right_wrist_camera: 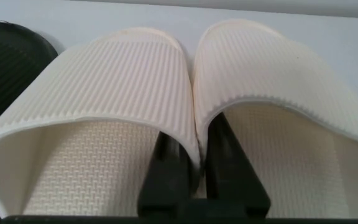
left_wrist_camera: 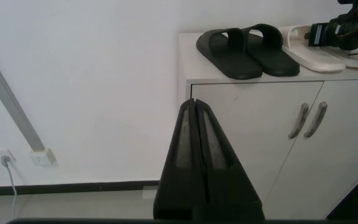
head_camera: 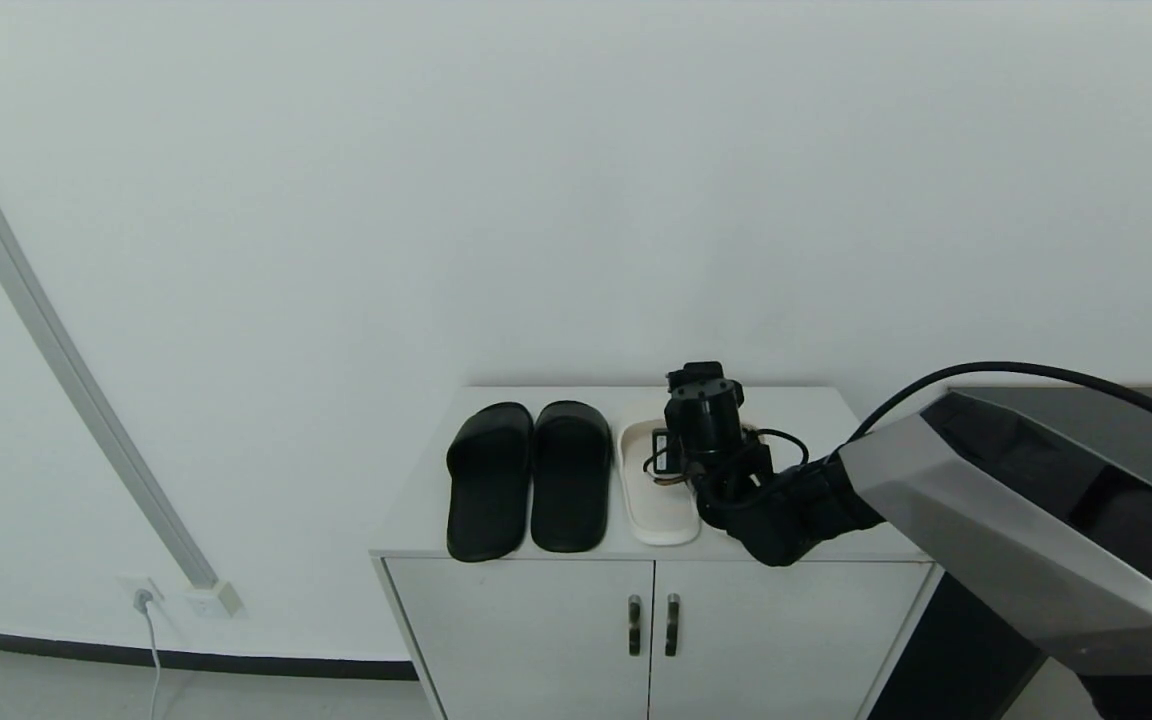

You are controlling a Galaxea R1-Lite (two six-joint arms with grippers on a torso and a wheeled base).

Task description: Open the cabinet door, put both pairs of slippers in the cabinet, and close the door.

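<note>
In the head view, the white, flat-panelled two-door cabinet (head_camera: 536, 640) stands at lower middle with both doors shut. Its two dark bar handles (head_camera: 652, 625) sit side by side at the seam. On its top lie the black, smooth moulded slippers (head_camera: 528, 478). Just right of them are the cream foam slippers (head_camera: 651, 515), with the right gripper (head_camera: 674, 470) down over them.

In the left wrist view, the left gripper (left_wrist_camera: 194, 143) hangs off the cabinet's front corner, its fingers pressed flat together on nothing.

In the right wrist view, the cream slippers show ribbed straps and woven-textured footbeds. The fingers (right_wrist_camera: 166, 177) are narrow, one inside each slipper, pinching the adjoining strap walls.

The soft walls may flex, so one slipper could slide out on lifting. With the doors shut, nothing can go in yet.
</note>
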